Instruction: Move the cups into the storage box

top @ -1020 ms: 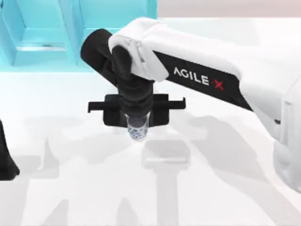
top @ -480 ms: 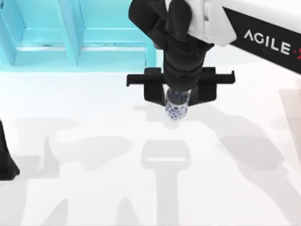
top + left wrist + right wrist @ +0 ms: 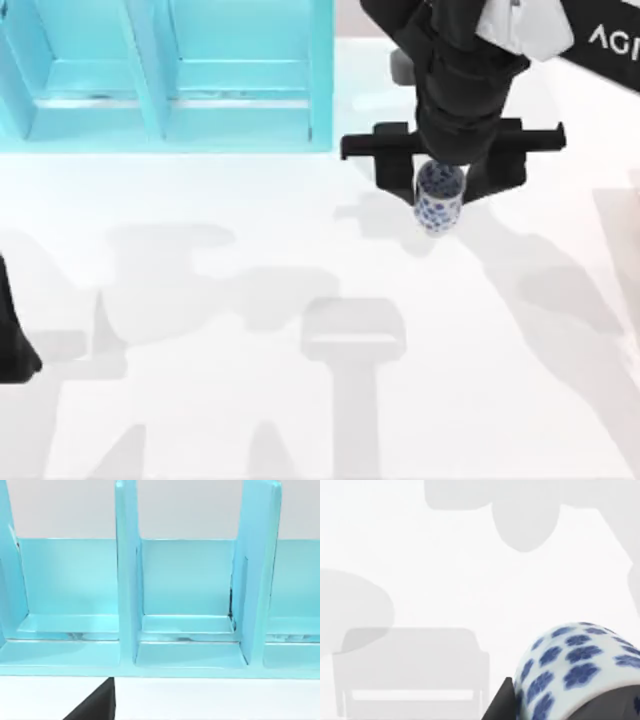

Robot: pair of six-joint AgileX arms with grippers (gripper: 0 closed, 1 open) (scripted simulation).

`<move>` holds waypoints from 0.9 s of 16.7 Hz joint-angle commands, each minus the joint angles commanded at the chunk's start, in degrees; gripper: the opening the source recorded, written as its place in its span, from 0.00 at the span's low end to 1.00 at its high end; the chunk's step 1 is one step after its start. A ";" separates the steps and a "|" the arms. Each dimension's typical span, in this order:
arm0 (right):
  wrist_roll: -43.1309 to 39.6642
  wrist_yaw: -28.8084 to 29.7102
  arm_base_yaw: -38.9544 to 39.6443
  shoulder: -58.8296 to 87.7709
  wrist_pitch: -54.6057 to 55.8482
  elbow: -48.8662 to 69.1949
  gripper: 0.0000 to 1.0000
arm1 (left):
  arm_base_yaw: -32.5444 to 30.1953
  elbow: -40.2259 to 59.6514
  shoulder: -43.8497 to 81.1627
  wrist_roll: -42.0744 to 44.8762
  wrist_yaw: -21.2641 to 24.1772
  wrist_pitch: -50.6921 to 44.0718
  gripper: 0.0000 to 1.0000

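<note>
White tabletop (image 3: 200, 400) lay beneath the right gripper (image 3: 440, 190), which gripped a blue-flowered cup (image 3: 438, 197). Turquoise storage box (image 3: 170, 70) stood left of it. Left arm (image 3: 12, 340) sat parked.

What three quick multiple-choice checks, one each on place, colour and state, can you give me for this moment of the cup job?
1. Where is the held cup, seen from above?
A. Inside a box compartment
B. To the right of the box
C. At the table's left edge

2. What colour is the storage box?
A. Turquoise
B. Red
C. Grey

3. What is the right gripper doing?
A. Open over nothing
B. Shut on the cup
C. Resting on the table

Answers:
1 B: the small white cylindrical cup with dark-blue flowers hangs to the right of the storage box, beyond its end wall.
2 A: the box walls are turquoise in the left wrist view too.
3 B: the right gripper is clamped on the cup. The left arm sits parked at the table's left edge.
</note>
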 joint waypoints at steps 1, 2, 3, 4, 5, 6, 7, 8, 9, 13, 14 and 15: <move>-3.25 -0.65 -3.23 -1.27 0.10 -1.02 0.00 | 0.00 0.00 0.00 0.00 0.00 0.00 1.00; -6.91 -1.43 -6.82 -2.68 0.23 -2.03 0.00 | 0.00 0.00 0.00 0.00 0.00 0.00 1.00; -10.83 -2.27 -10.69 -4.22 0.38 -3.20 0.00 | 0.00 0.00 0.00 0.00 0.00 0.00 1.00; -14.83 -3.08 -14.73 -5.81 0.45 -4.63 0.00 | 0.00 0.00 0.00 0.00 0.00 0.00 1.00; -19.02 -3.87 -18.96 -7.42 0.45 -6.22 0.00 | 0.00 0.00 0.00 0.00 0.00 0.00 1.00; -23.38 -4.69 -23.38 -9.06 0.45 -7.89 0.00 | 0.00 0.00 0.00 0.00 0.00 0.00 1.00; -27.82 -5.54 -27.91 -10.76 0.47 -9.60 0.00 | 0.00 0.00 0.00 0.00 0.00 0.00 1.00; -32.17 -6.38 -32.34 -12.50 0.51 -11.34 0.00 | 0.00 0.00 0.00 0.00 0.00 0.00 1.00; -36.40 -7.08 -36.75 -14.19 0.52 -13.10 0.00 | 0.00 0.00 0.00 0.00 0.00 0.00 1.00; -52.56 -9.37 -53.39 -20.43 0.81 -19.37 0.00 | 0.00 0.00 0.00 0.00 0.00 0.00 1.00; -55.32 -9.96 -56.19 -21.72 0.93 -20.53 0.00 | 0.00 0.00 0.00 0.00 0.00 0.00 1.00; -57.52 -10.47 -58.43 -22.96 1.13 -21.62 0.00 | 0.00 0.00 0.00 0.00 0.00 0.00 1.00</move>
